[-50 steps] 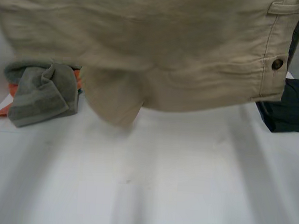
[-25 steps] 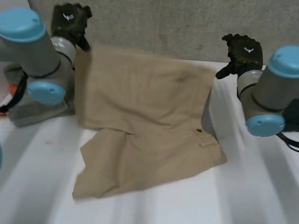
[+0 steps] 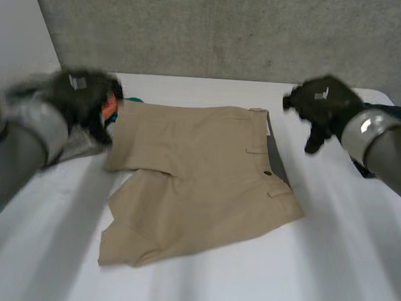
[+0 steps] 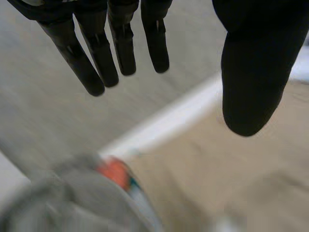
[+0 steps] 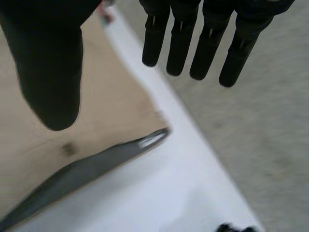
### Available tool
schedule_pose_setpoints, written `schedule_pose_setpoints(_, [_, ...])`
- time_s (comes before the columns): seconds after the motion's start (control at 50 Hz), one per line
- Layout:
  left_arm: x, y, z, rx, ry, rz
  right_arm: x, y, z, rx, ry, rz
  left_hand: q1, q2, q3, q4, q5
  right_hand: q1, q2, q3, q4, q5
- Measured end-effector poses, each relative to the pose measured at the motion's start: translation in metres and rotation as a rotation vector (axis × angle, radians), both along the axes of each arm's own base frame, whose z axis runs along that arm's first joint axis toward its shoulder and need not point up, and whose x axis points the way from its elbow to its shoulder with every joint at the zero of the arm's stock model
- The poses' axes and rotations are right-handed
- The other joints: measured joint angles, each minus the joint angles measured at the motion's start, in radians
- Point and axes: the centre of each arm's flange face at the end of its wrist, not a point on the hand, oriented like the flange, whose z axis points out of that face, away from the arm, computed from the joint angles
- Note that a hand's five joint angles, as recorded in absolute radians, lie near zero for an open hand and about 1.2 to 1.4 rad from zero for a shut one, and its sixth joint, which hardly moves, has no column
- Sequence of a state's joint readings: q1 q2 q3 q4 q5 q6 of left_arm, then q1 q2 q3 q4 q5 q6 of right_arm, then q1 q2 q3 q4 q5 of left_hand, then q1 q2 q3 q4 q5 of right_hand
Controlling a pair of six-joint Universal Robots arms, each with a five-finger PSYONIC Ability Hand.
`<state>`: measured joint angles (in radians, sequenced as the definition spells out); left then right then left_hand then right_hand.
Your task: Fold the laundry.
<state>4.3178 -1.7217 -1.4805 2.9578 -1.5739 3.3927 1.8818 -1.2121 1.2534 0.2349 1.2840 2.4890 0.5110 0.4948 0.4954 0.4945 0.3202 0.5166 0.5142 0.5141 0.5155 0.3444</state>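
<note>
Beige trousers [image 3: 198,178] lie spread on the white table [image 3: 330,270], waistband with a dark button toward the right, legs folded toward the front left. My left hand [image 3: 84,97] hovers above the trousers' far left corner, fingers [image 4: 111,53] straight and empty. My right hand [image 3: 324,104] hovers beyond the waistband's far right corner, fingers [image 5: 193,43] straight, nothing held. Beneath the right hand the trousers [image 5: 96,121] show a dark edge at the waistband. Under the left hand lie the trousers [image 4: 231,179] and a grey cloth.
A pile of grey and orange laundry [image 3: 103,116] lies at the table's left, behind my left hand; it appears as a grey and orange heap [image 4: 91,198] in the left wrist view. A dark garment [image 3: 387,136] sits at the right edge. A concrete wall [image 3: 229,28] stands behind.
The trousers, held up a second ago, have dropped flat onto the table. Both hands let go, opened and moved down toward the table.
</note>
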Motion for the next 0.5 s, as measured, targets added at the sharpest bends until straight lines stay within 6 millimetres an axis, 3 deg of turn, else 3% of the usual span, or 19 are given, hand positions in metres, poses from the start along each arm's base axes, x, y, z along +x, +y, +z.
schedule_pose_setpoints(0.06, [0.008,0.042,-0.022,0.153,-0.055,-0.061,-0.01,0.025,-0.016,0.095,0.082,0.055,0.173,0.167,0.161,0.165,0.161,0.085,0.089,0.088,0.085,0.082])
schedule_pose_setpoints(0.16, [0.02,0.089,-0.051,0.338,-0.104,-0.121,-0.021,0.058,-0.047,0.265,0.178,0.146,0.247,0.255,0.254,0.255,0.249,0.179,0.178,0.18,0.177,0.172])
schedule_pose_setpoints(0.24, [0.025,0.108,-0.067,0.412,-0.116,-0.144,-0.025,0.07,-0.067,0.338,0.199,0.197,0.209,0.227,0.228,0.228,0.227,0.182,0.182,0.184,0.18,0.176])
schedule_pose_setpoints(0.34, [0.026,0.117,-0.092,0.449,-0.12,-0.153,-0.026,0.066,-0.099,0.329,0.178,0.222,0.017,0.043,0.044,0.037,0.035,0.096,0.095,0.09,0.088,0.073])
schedule_pose_setpoints(0.5, [0.023,0.095,-0.118,0.379,-0.123,-0.095,-0.021,0.045,-0.128,0.225,0.117,0.199,0.012,0.025,0.029,0.016,0.013,0.031,0.018,0.021,0.016,-0.009])
